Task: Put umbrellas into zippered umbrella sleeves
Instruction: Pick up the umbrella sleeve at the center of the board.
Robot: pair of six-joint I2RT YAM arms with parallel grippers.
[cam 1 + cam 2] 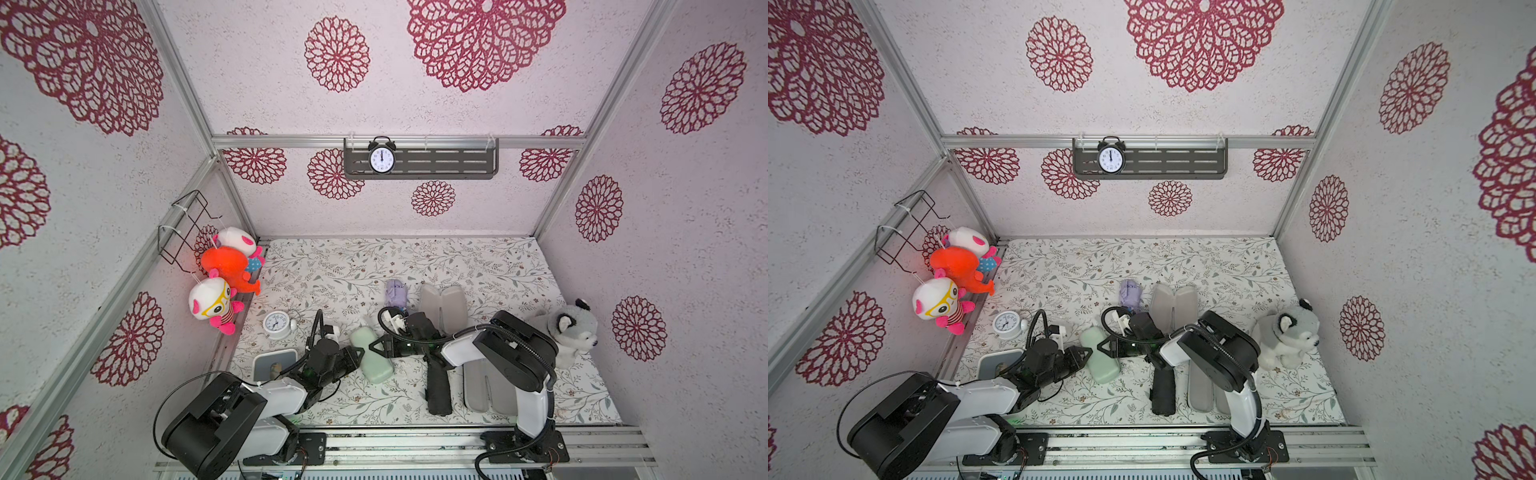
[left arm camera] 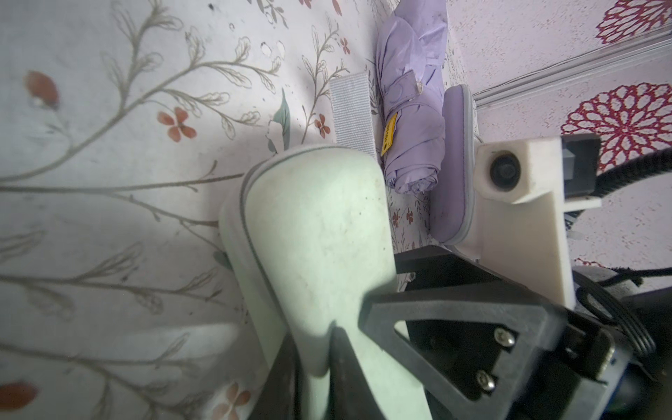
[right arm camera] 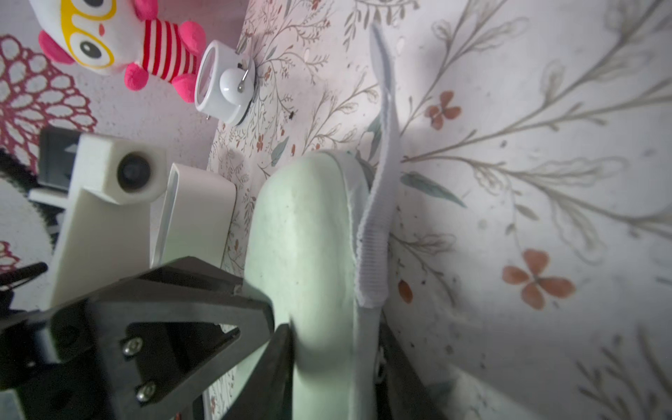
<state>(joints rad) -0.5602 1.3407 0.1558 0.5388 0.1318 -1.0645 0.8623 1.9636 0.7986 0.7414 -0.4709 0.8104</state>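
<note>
We find the mint sleeve (image 1: 376, 370) closed, lying between both claws, its long axis near-to-far with a slight slant. Left claw (image 1: 360, 354) pinches its left edge. Right claw (image 1: 372, 347) straddles the right edge; we cannot tell if it bites.

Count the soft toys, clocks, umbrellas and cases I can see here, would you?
Soft toys: 4
Clocks: 2
Umbrellas in sight: 2
Cases: 3, the mint case closed, two open
Total: 11
</note>
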